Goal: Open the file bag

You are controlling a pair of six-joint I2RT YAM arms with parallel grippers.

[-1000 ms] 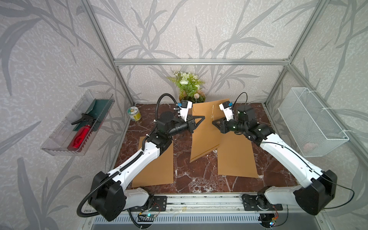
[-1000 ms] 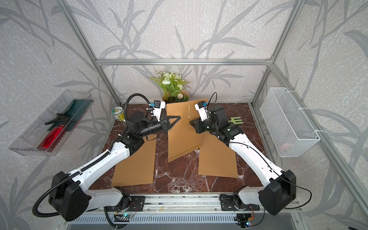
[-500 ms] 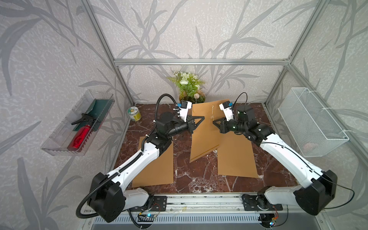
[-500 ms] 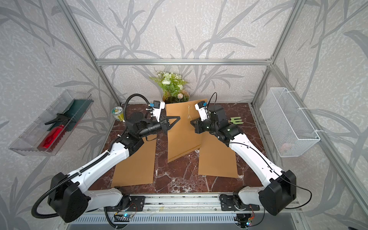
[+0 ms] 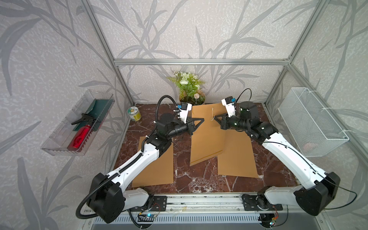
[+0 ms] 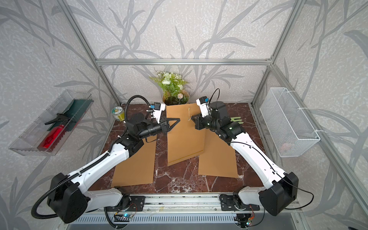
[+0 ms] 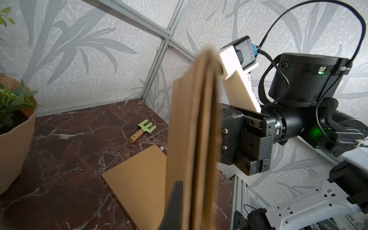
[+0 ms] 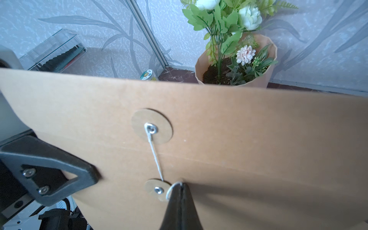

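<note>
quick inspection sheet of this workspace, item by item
surface: marble tabletop, no spills seen
job's things: file bag held up between both arms; string runs between its two discs, flap not yet open
clutter: envelope under the left arm, envelope under the right arm, green rake, tin, flower pot
end effectors: left end effector shut on the bag's edge; right end effector shut on the string
cables: black conduit, thin cable, both apart from the bag
surroundings: clear wall tray, wire basket
</note>
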